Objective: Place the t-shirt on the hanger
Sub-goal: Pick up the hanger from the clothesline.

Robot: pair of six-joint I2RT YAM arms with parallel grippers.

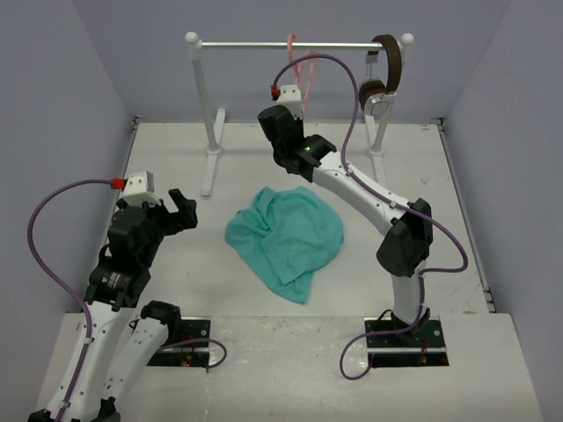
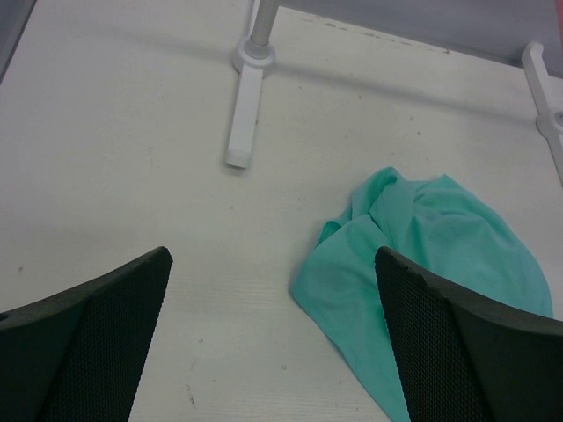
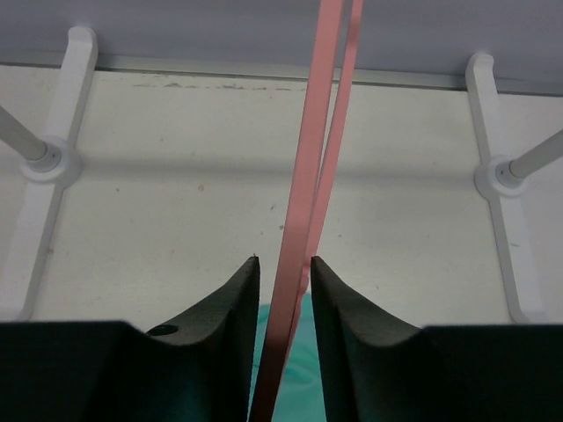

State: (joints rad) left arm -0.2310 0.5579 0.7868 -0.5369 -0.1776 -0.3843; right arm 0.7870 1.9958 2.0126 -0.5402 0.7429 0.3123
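The teal-green t-shirt point(image 1: 286, 237) lies crumpled on the table between the arms; it also shows in the left wrist view point(image 2: 431, 237) and as a sliver under the right jaws point(image 3: 303, 378). The pink hanger point(image 1: 303, 66) hangs by its hook from the rail. In the right wrist view it runs edge-on point(image 3: 317, 132) down between the fingers. My right gripper point(image 1: 299, 101) point(image 3: 284, 264) is raised at the rail, jaws narrowly closed around the hanger's lower frame. My left gripper point(image 1: 176, 211) point(image 2: 273, 255) is open and empty, left of the shirt and above the table.
A white rack with a silver rail point(image 1: 246, 43) stands at the back; its left foot point(image 2: 246, 114) shows ahead of the left gripper. Brown-and-silver headphones point(image 1: 384, 75) hang at the rail's right end. Grey walls close three sides.
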